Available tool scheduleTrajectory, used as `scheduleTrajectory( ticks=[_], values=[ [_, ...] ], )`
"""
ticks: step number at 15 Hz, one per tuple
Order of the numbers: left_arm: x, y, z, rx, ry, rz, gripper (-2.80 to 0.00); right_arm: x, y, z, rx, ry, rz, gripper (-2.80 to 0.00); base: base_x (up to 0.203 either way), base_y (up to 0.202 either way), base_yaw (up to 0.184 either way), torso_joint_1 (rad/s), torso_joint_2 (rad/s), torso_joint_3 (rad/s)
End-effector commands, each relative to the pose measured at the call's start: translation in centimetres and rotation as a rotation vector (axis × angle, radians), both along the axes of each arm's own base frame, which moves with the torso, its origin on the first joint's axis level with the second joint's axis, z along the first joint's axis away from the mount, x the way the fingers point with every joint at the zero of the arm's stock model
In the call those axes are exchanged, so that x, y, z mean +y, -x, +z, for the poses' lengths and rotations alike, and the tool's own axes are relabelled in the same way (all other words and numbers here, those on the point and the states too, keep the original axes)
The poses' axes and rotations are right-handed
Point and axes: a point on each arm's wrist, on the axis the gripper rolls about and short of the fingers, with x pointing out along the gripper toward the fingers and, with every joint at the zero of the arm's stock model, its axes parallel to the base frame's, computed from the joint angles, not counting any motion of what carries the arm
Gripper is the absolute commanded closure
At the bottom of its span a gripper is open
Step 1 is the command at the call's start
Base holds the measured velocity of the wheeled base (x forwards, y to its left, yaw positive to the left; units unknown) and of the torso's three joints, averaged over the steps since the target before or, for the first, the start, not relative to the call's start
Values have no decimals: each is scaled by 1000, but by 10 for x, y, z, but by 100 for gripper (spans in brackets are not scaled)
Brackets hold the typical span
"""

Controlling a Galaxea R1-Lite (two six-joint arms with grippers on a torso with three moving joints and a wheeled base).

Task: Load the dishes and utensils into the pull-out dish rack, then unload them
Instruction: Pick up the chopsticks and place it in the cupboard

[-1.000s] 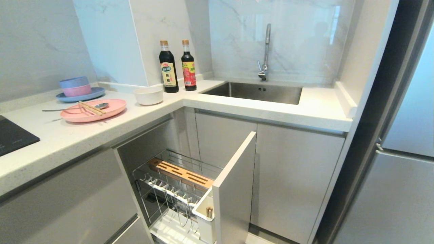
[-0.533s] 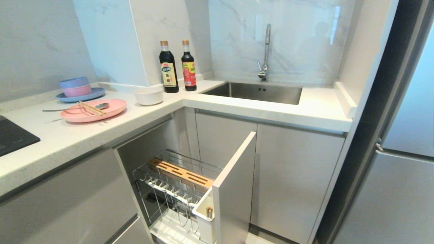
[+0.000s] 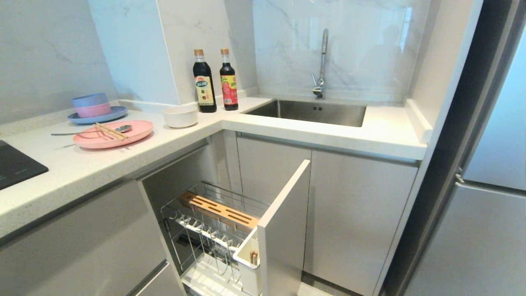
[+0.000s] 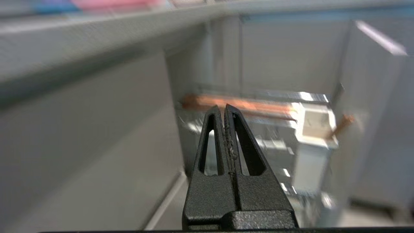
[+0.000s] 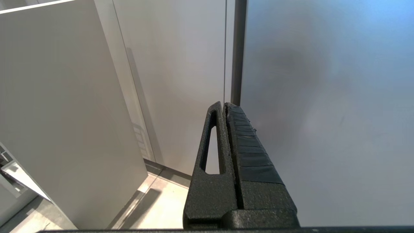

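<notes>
White speckled L-shaped bench. Directly on top: pink plate, blue plate, white bowl, two dark sauce bottles, black cooktop. Steel sink recessed in.

The left gripper has its fingers pressed together, nothing between them. The right gripper matches, fingers closed and empty.

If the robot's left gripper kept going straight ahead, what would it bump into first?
Probably the pull-out dish rack. The shut left gripper points at its orange-brown wooden board, and nothing shows in between. The view is blurred, so depth is unclear.
</notes>
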Motion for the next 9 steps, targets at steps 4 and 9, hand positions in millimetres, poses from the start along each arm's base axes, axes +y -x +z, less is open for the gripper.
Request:
scheduleTrajectory(
  ticks=[4,9],
  values=[
    [0,-1,-9,62,68,-14,0,0,0,0,2,0,0,0,0,0,0,0,0,0],
    [1,-1,-9,55,161,30,0,0,0,0,2,0,0,0,0,0,0,0,0,0]
  ],
)
